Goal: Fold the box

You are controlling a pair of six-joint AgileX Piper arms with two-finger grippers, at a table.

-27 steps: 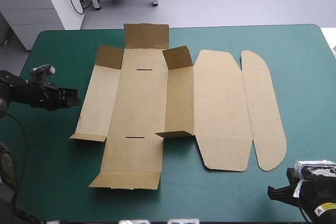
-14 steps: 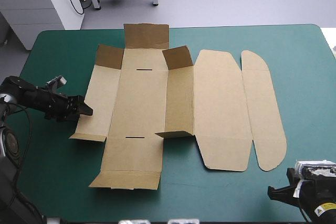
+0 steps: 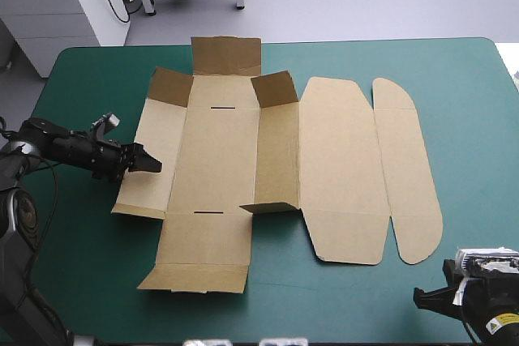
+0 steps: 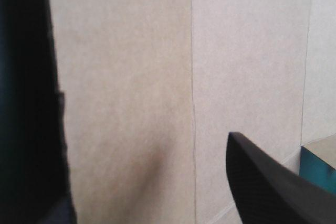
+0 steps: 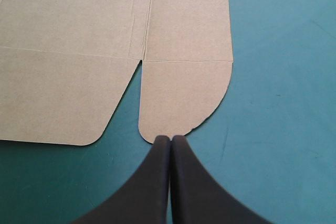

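The brown box (image 3: 219, 151) lies as a cut sheet on the teal-green cover, mostly flat. Its far flaps and two small corner flaps stand partly raised. My left gripper (image 3: 150, 164) has come in from the left and has one finger over the box's left wall panel and the other under it. In the left wrist view its fingers stand apart, open (image 4: 147, 171), with bare board (image 4: 131, 77) filling the space between them. My right gripper (image 3: 420, 297) rests near the table's front right corner, shut (image 5: 170, 137). Its tip is just short of the box's rounded end flap (image 5: 184, 98).
Bare teal-green cover (image 3: 466, 119) shows to the right of the box's rounded lid flap (image 3: 405, 176) and along the near edge (image 3: 81, 281). The box's far flap (image 3: 227, 54) reaches close to the table's far edge.
My left gripper has moved right, from beside the box's left edge until its fingers are over and under the left wall panel. The right gripper has stayed put, and the box's left wall panel has shifted slightly right.
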